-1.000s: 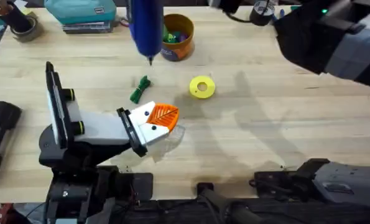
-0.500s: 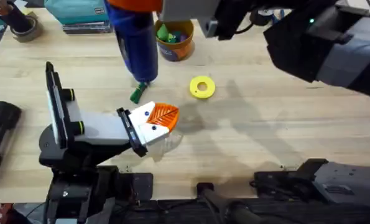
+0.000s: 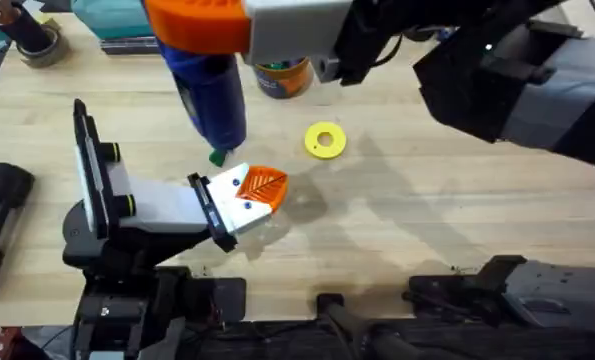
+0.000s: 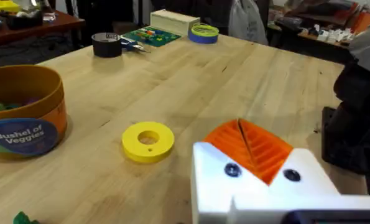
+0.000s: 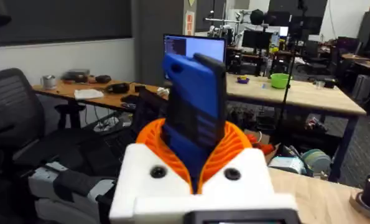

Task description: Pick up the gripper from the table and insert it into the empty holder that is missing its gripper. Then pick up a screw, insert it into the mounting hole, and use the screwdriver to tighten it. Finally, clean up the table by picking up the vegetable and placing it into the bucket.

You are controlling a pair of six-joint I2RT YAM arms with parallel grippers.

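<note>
My right gripper (image 3: pixel 205 28) reaches in from the upper right and is shut on the blue screwdriver (image 3: pixel 212 95), which hangs bit-down. The same screwdriver (image 5: pixel 194 112) stands between the orange pads (image 5: pixel 231 149) in the right wrist view. Its tip is just above and left of my left gripper (image 3: pixel 247 198). There an orange ribbed gripper (image 3: pixel 265 186) sits in the white holder (image 3: pixel 222 205), with two dark screw heads showing on the holder (image 4: pixel 259 186). The green vegetable (image 3: pixel 217 157) lies mostly hidden under the screwdriver tip. The bucket (image 4: pixel 23 115) stands behind, partly covered by the right arm.
A flat yellow disc (image 3: pixel 324 140) lies right of the screwdriver tip. A tape roll (image 3: pixel 37 45) and a teal box (image 3: pixel 127 20) sit at the back left. A black tape roll (image 4: pixel 107 45) and small tools lie at the far edge. Bare wood stretches to the right.
The right arm has carried the screwdriver left and toward the left gripper, staying at about the same height. Its tip now covers most of the vegetable. The left arm has not moved.
</note>
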